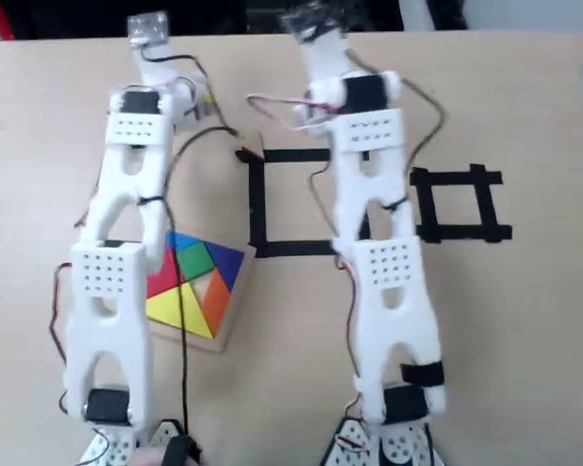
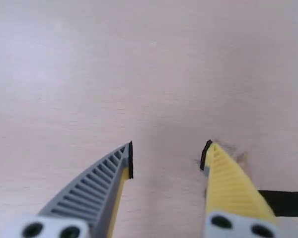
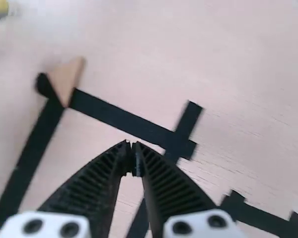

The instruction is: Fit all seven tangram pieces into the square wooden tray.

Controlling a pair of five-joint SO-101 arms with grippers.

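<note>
Left gripper (image 2: 169, 158) hangs with its jaws spread, holding nothing, over bare table (image 2: 139, 59); right gripper (image 3: 131, 158) has its jaws pressed together, also empty, and points down at the black tape square (image 1: 257, 209). Nearest the arm bases, the square wooden tray (image 1: 222, 328) sits partly under the left arm, its coloured tangram pieces (image 1: 199, 262) packed close; a pale patch among them may be a gap, though I cannot tell. Farther off, a tan wooden triangle (image 3: 69, 79) lies at the tape square's corner; I judge it the last piece, so the next move calls for a clean pinch on it and a carry to the tray. I can read no writing anywhere.
</note>
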